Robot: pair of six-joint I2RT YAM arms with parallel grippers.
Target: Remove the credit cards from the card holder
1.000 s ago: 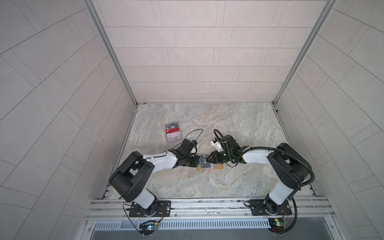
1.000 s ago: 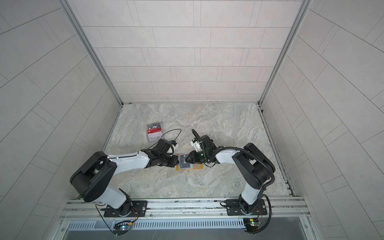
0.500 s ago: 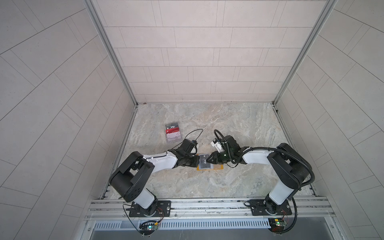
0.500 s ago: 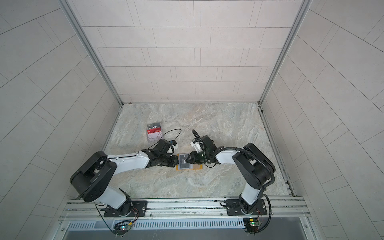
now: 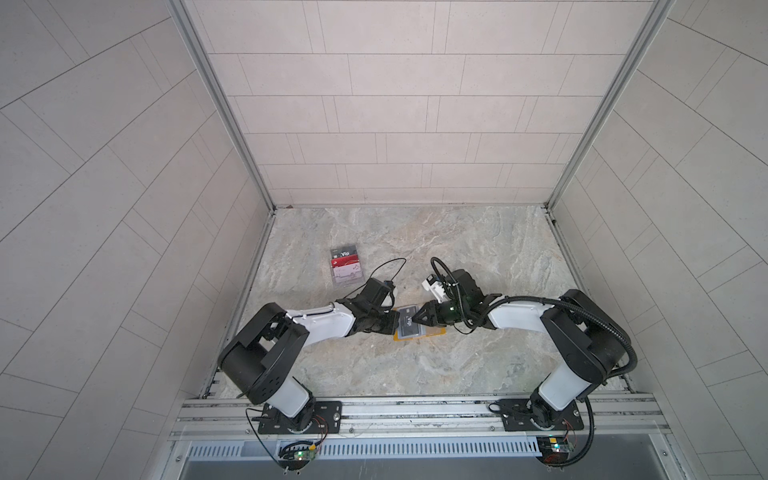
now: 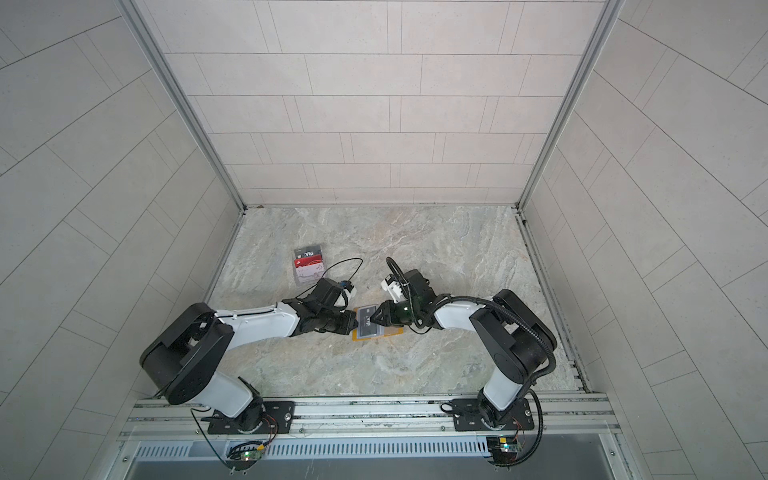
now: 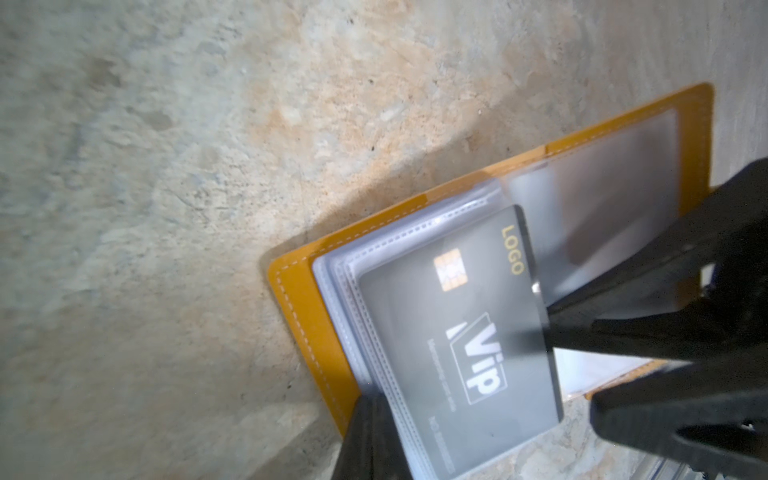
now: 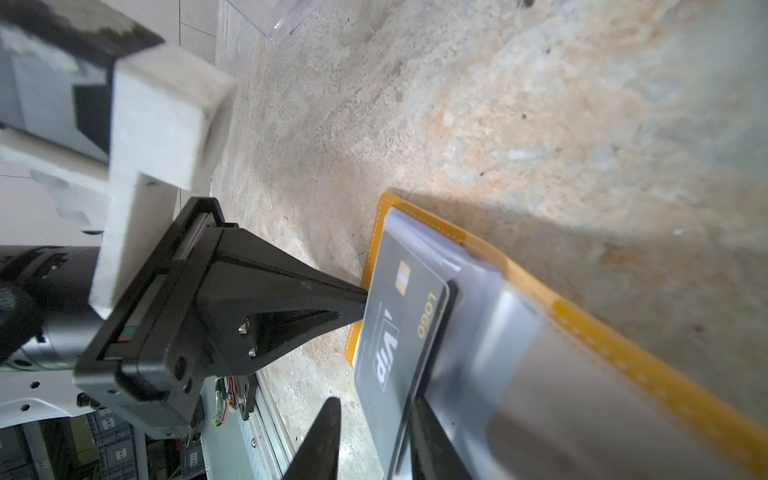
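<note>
On the marble tabletop [image 5: 457, 249] the yellow wallet [image 5: 436, 331] lies open mid-table, with a card stand [image 5: 345, 266] at its ten o'clock. The left gripper [image 8: 357, 305], closed, presses the wallet's edge. The right gripper [image 5: 417, 322], narrowly parted, straddles the grey card [image 7: 457, 332], seemingly not pinching.

A grey card [image 5: 409, 326] is flanked on the holder [image 5: 437, 332] by the left gripper [image 5: 394, 325] and right gripper [image 5: 417, 321]; a stand [image 5: 345, 272] is set apart.
</note>
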